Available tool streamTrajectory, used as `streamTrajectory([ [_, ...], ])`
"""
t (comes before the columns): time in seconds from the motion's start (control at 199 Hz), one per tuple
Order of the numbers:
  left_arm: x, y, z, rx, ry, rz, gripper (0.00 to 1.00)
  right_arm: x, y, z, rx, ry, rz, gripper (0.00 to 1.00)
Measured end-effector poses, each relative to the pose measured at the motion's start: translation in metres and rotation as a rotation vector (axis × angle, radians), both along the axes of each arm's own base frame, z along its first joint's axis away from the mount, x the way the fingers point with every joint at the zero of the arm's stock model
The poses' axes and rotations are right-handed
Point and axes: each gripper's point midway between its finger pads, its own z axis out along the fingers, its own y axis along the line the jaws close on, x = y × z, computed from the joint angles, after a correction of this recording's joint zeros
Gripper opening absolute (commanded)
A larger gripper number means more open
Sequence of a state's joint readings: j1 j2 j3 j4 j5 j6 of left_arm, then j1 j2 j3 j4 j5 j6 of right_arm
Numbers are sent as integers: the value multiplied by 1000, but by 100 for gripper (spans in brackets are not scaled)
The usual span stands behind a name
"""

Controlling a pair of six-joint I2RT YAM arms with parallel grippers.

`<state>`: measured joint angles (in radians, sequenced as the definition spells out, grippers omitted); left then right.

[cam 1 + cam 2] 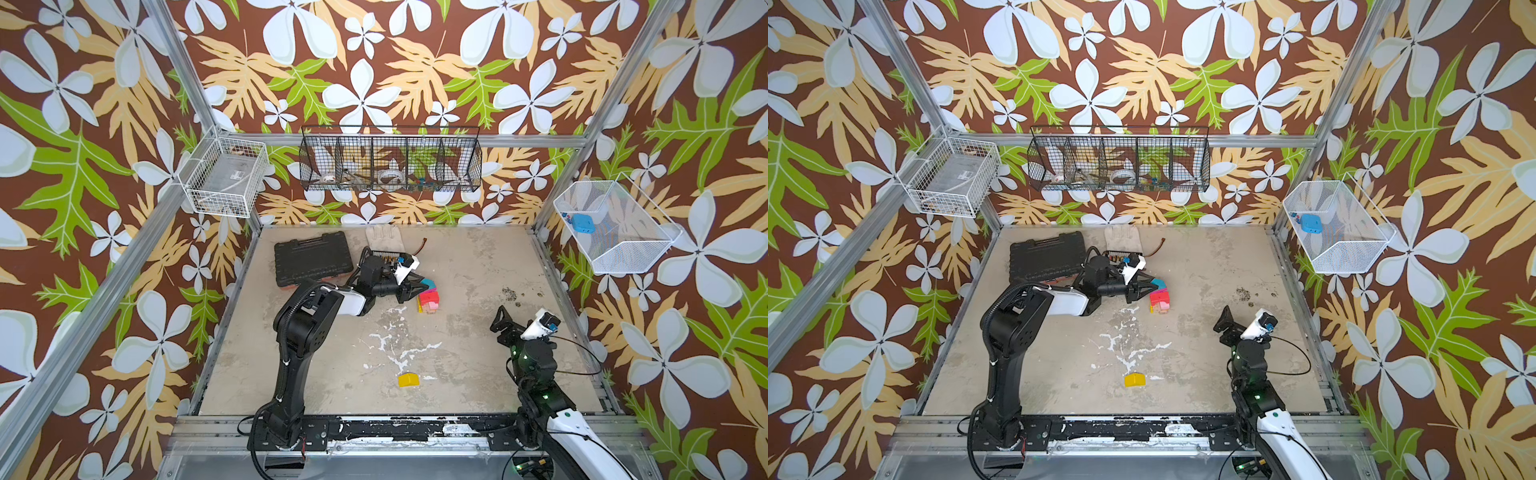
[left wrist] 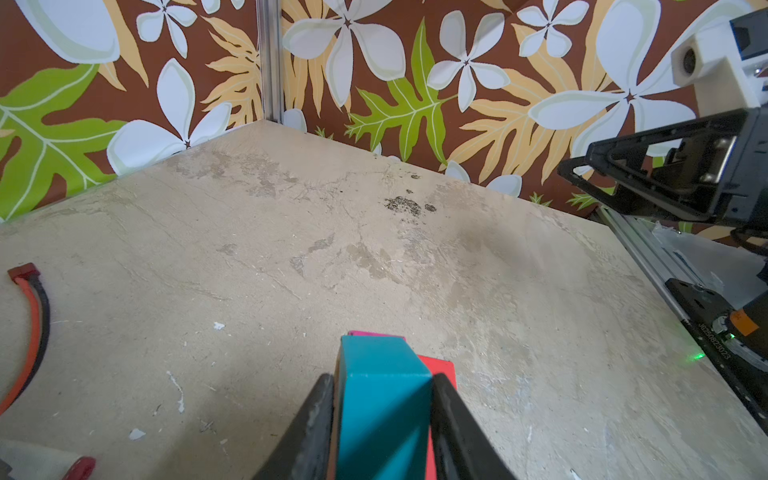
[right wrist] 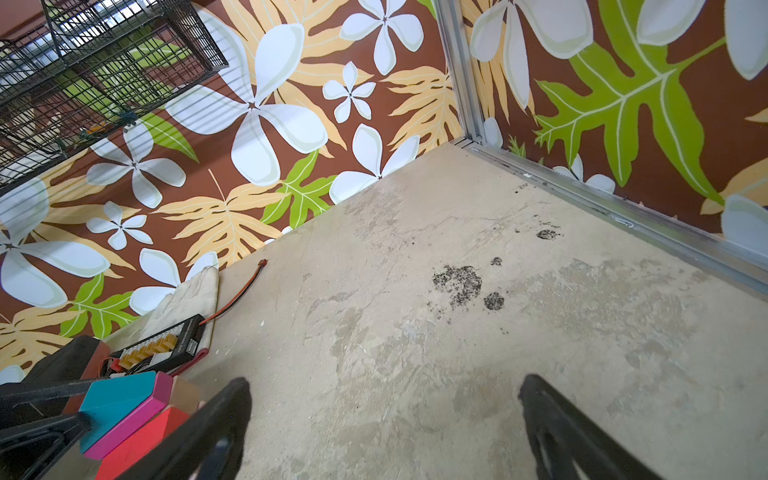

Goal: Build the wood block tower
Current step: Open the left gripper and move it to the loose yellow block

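Reaching | left gripper [image 2: 383, 376] grasping teal block [image 2: 376, 357] atop tower [image 1: 1160, 298] | right gripper [image 3: 385, 384] released, hovering

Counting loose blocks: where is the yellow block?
In both top views the yellow block lies alone on the table, centre-front near the robot's edge, well apart from the tower.

This is a robotics lab test cell, not a room anyone lives in. An aluminium frame [image 1: 185, 66] boxes in a stained, scuffed tabletop [image 1: 457, 332], and a printed floral backdrop [image 1: 374, 62] covers the walls. Two robot arms [image 1: 299, 332] [image 1: 536, 365] are bolted to a black mounting rail [image 1: 374, 430] at the front. A black wire basket [image 1: 390, 166] and two white ones [image 1: 226, 178] [image 1: 615, 226] hang up high.
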<state>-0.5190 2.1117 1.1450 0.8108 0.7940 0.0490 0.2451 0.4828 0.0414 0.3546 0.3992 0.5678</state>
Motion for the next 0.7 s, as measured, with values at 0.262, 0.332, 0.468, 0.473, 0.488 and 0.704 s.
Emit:
streamTrajectory([
  [0.262, 0, 0, 0, 0, 0, 0, 86, 0, 0, 0, 0, 0, 0, 100],
  [0.332, 0, 1, 2, -1, -3, 2, 100, 0, 0, 0, 0, 0, 0, 100],
  [0.468, -3, 3, 14, -9, -26, 7, 100, 0, 0, 0, 0, 0, 1, 100],
  [0.473, -3, 3, 15, -10, -28, 7, 100, 0, 0, 0, 0, 0, 1, 100],
  [0.488, -3, 3, 17, -11, -30, 7, 100, 0, 0, 0, 0, 0, 2, 100],
  [0.704, -14, 15, 47, -30, -79, 50, 100, 0, 0, 0, 0, 0, 2, 100],
])
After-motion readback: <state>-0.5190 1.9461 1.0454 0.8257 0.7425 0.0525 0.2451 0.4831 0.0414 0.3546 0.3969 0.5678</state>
